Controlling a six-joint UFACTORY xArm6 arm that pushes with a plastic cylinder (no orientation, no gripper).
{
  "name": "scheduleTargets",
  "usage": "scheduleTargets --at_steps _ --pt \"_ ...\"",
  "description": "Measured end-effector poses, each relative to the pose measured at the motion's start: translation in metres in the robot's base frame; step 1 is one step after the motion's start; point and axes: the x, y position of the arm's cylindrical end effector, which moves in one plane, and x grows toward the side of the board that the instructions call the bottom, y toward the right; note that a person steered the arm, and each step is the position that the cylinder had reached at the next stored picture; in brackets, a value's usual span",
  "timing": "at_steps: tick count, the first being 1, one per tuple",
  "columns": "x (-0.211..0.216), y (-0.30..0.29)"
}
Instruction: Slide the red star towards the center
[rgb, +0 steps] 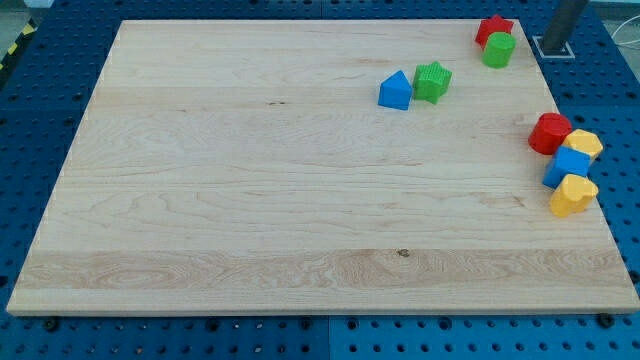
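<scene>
The red star (493, 27) lies at the board's top right corner. A green cylinder (498, 50) touches it just below. My tip (554, 44) shows as the lower end of a dark rod at the view's top right. It is off the board's edge, to the right of the red star and apart from it.
A blue triangular block (395, 91) and a green star (433, 81) sit together at upper middle right. A red round block (549, 133), a yellow block (583, 145), a blue block (568, 167) and another yellow block (572, 195) cluster at the wooden board's (250, 200) right edge.
</scene>
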Motion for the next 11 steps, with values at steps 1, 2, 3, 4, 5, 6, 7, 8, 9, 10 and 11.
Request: scheduleTargets --at_steps 1,2,3,4,5,6,7,8,9,10,11 --pt "-0.002 -0.063" --pt "-0.011 -0.066" --pt "-0.017 -0.030" --pt "-0.032 -0.006" --pt "-0.058 -0.013" --pt "-0.061 -0.057" --pt "-0.042 -0.103" --pt "-0.012 -0.136" --pt "0.011 -0.165" --pt "0.018 -0.191" --pt "0.004 -0.205"
